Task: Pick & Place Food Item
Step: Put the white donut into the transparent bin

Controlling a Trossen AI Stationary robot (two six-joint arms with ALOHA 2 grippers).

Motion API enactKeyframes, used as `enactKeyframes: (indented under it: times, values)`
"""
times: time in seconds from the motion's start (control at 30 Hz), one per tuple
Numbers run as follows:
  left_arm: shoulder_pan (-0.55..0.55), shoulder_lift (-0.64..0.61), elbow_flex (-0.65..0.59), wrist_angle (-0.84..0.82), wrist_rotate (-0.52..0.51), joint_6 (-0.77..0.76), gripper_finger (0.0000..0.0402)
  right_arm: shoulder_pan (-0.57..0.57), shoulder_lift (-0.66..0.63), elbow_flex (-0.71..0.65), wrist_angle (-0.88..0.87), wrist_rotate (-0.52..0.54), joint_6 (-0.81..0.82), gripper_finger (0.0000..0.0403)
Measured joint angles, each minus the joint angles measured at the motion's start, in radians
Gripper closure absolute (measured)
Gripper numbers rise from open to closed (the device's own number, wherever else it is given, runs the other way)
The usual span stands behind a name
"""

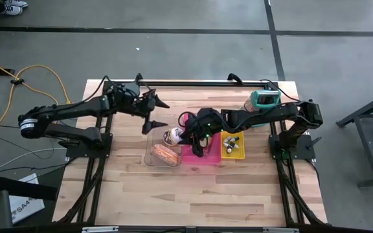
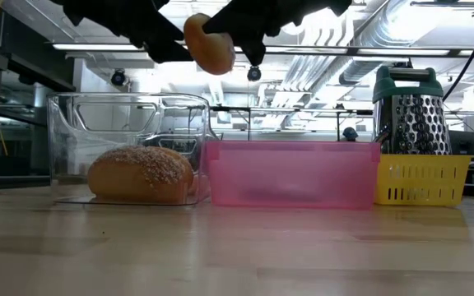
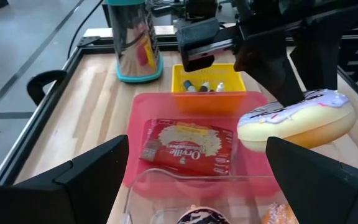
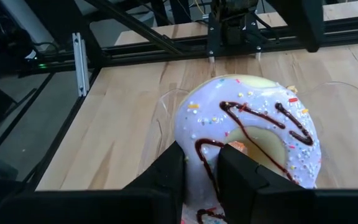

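A doughnut (image 4: 247,130) with lilac icing, chocolate lines and sprinkles hangs above a clear container (image 1: 149,145), with my right gripper (image 4: 201,171) shut on it. In the low view the doughnut (image 2: 210,43) is well above the table. A seeded bun (image 2: 141,174) lies on the container's floor. My left gripper (image 1: 155,115) stands open in the air just beyond the container's far left corner, holding nothing; the doughnut (image 3: 297,121) shows ahead of it. My right gripper pinches the doughnut between its two fingers at the part of the ring nearest the wrist (image 4: 207,155). The fingers (image 4: 166,171) come slanting down from the table's right. The doughnut is lifted clear over the container, tilted, icing side up.
A pink tray (image 1: 206,158) with a red popcorn packet (image 3: 188,146) stands right of the container. Right of it is a yellow basket (image 1: 233,144) of small bottles. A metal grater with a teal top (image 1: 264,100) stands at the far right. The table's near half is bare wood.
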Motion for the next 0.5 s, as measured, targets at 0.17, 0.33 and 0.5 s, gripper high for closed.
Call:
enactKeyframes:
  times: [0.17,0.33,0.5]
  values:
    - [-0.028,0.000,0.000,0.000,-0.001,-0.062,0.0029,0.008,0.000,0.000,0.003,0.000,0.000,0.0333]
    - [-0.062,0.000,0.000,0.001,-0.001,-0.041,0.0029,0.021,0.000,0.000,0.003,-0.003,0.003,0.0333]
    - [-0.110,0.000,0.000,0.001,-0.001,0.062,0.0030,0.040,0.000,0.000,0.003,-0.041,0.040,0.0333]
